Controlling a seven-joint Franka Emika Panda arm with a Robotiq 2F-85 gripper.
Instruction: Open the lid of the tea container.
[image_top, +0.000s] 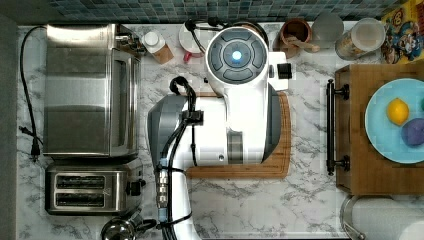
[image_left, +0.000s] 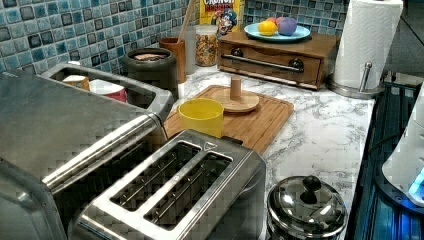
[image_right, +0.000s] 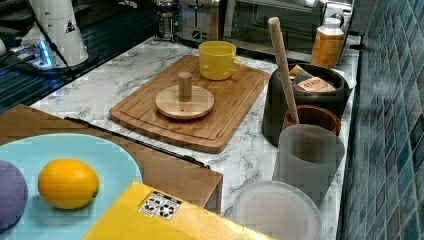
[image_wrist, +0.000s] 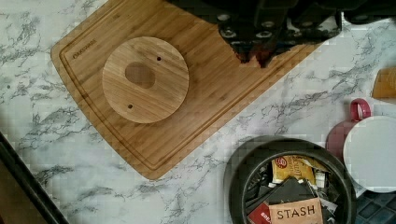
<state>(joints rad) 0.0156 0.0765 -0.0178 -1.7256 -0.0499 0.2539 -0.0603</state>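
Note:
The tea container (image_wrist: 236, 179) is a wide black canister standing open, with tea bags showing inside. It rests on the marble by the tiled wall (image_left: 150, 72), just off the cutting board's corner (image_right: 272, 117). Its round wooden lid (image_wrist: 145, 79) with a knob lies flat on the bamboo cutting board (image_wrist: 212, 109), apart from the canister (image_left: 235, 97) (image_right: 184, 100). My gripper (image_wrist: 254, 55) hovers above the board's edge between lid and canister. Its fingertips are together, with nothing held. The white arm (image_top: 235, 100) covers the board in the top view.
A yellow mug (image_right: 217, 60) stands on the board's far end. A red mug with a white top (image_wrist: 369, 149) sits beside the canister. A brown jar with wooden utensils (image_top: 295, 32), a toaster oven (image_top: 90, 90), a toaster (image_top: 87, 190) and a wooden box with a blue plate (image_top: 395, 120) ring the counter.

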